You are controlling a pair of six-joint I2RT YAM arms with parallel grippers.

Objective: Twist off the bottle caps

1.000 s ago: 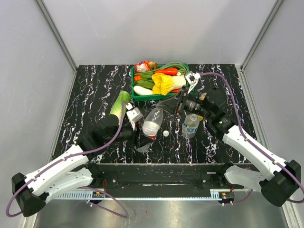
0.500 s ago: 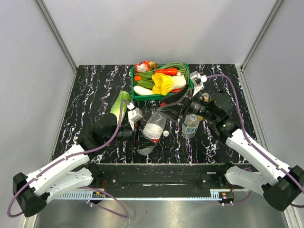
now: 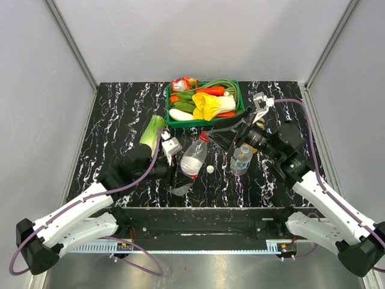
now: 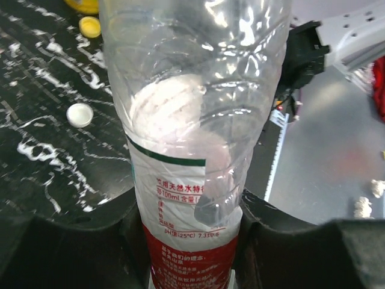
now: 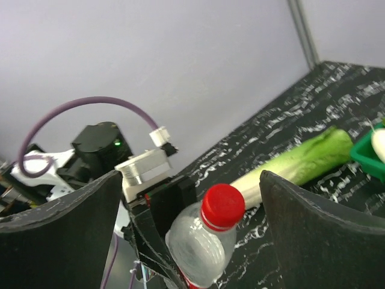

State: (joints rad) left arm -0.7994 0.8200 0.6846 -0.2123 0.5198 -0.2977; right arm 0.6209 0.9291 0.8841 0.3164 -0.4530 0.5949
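My left gripper [image 4: 191, 232] is shut on the lower, labelled part of a clear plastic bottle [image 4: 192, 120], holding it tilted above the table [image 3: 183, 171]. A red cap [image 5: 222, 206] sits on the bottle's neck [image 3: 204, 137]. My right gripper [image 5: 191, 198] is open, with its fingers either side of the red cap and apart from it [image 3: 213, 136]. A white cap [image 3: 210, 169] lies loose on the table, also seen in the left wrist view [image 4: 79, 114]. A yellow cap [image 4: 90, 26] lies further off.
A second small bottle [image 3: 241, 158] stands upright just right of the white cap, under my right arm. A green basket [image 3: 168, 109] full of vegetables sits at the back. A pale green leafy vegetable [image 3: 151, 131] lies left of the held bottle.
My right gripper has opened wide and risen a little, with the red cap still between its fingers. The left gripper keeps its hold on the bottle, which has shifted only slightly.
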